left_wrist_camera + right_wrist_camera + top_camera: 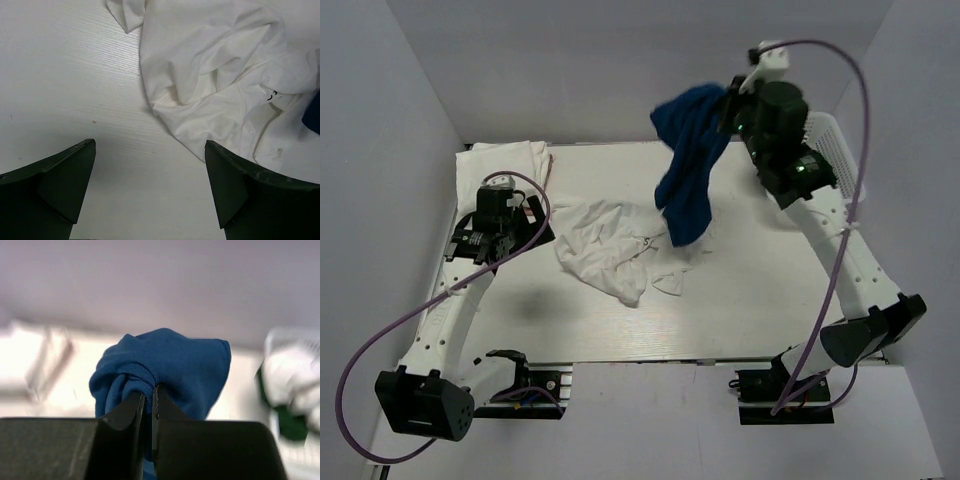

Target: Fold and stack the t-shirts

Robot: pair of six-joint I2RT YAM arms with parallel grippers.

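blue cloth point(688, 170) dangles over white t-shirt point(610, 250)

The top camera looked down from behind the arms over the whole surface point(740, 310). It shared the white t-shirt point(215, 75) with the close, downward left wrist view, and the blue garment point(175, 360) with the right wrist view behind the right claw point(148, 392).

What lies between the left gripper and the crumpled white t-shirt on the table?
Only bare table: in the left wrist view, nothing lies between the open left gripper and the crumpled white t-shirt.
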